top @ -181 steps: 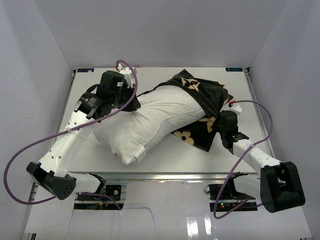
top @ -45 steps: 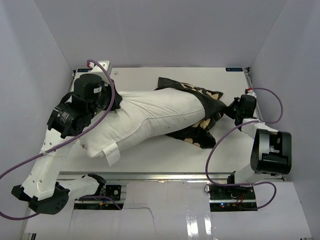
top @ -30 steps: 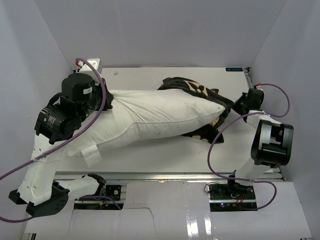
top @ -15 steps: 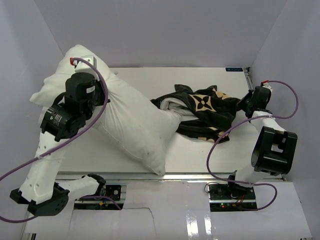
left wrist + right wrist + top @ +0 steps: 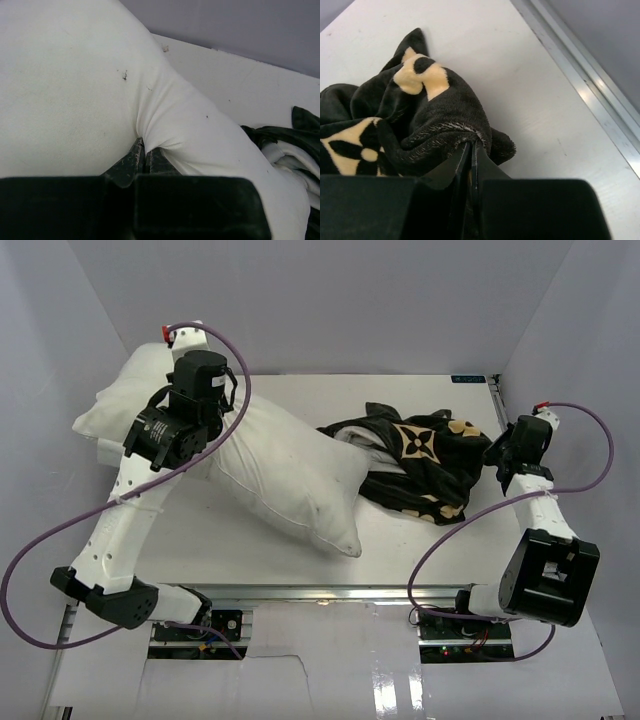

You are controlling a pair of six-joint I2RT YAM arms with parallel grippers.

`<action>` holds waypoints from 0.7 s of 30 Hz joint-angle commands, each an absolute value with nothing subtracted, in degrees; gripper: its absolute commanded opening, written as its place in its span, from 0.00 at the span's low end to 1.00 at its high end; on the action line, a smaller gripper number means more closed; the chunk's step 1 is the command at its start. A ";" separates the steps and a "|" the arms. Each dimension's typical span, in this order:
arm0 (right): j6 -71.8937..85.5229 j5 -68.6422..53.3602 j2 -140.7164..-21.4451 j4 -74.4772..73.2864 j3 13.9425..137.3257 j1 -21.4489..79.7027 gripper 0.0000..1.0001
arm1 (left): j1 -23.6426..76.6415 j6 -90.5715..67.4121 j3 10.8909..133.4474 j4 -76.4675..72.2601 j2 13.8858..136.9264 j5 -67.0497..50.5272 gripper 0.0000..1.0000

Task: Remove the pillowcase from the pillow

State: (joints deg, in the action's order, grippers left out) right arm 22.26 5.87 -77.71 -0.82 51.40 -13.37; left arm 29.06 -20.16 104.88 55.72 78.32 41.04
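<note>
Top external view: the pillow [image 5: 290,485] just came out, left of the pillowcase [image 5: 415,465]. The left gripper [image 5: 145,150] pinches the pillow; the right gripper [image 5: 471,147] pinches the pillowcase.

white arms [image 5: 120,528], black joints, purple cables [image 5: 247,390]

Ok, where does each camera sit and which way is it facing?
Top external: above and behind the arms, facing down at the table; left arm and right arm show.
Left wrist: on the left arm, facing along the left gripper, shut on the pillow.
Right wrist: on the right arm, facing along the right gripper, shut on the pillowcase.
Shared: the pillowcase shows in all three.
</note>
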 commanded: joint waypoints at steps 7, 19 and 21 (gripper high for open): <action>21.45 14.58 -68.38 -5.36 50.97 -16.34 0.08 | 28.74 -19.95 111.53 52.99 73.21 51.59 0.00; 19.95 10.10 -61.53 -7.21 47.90 -16.70 0.08 | 28.13 -24.78 100.91 53.17 70.84 54.49 0.00; 19.69 12.21 -61.08 -7.56 47.03 -16.70 0.08 | 26.90 -24.96 100.37 53.26 70.84 54.23 0.00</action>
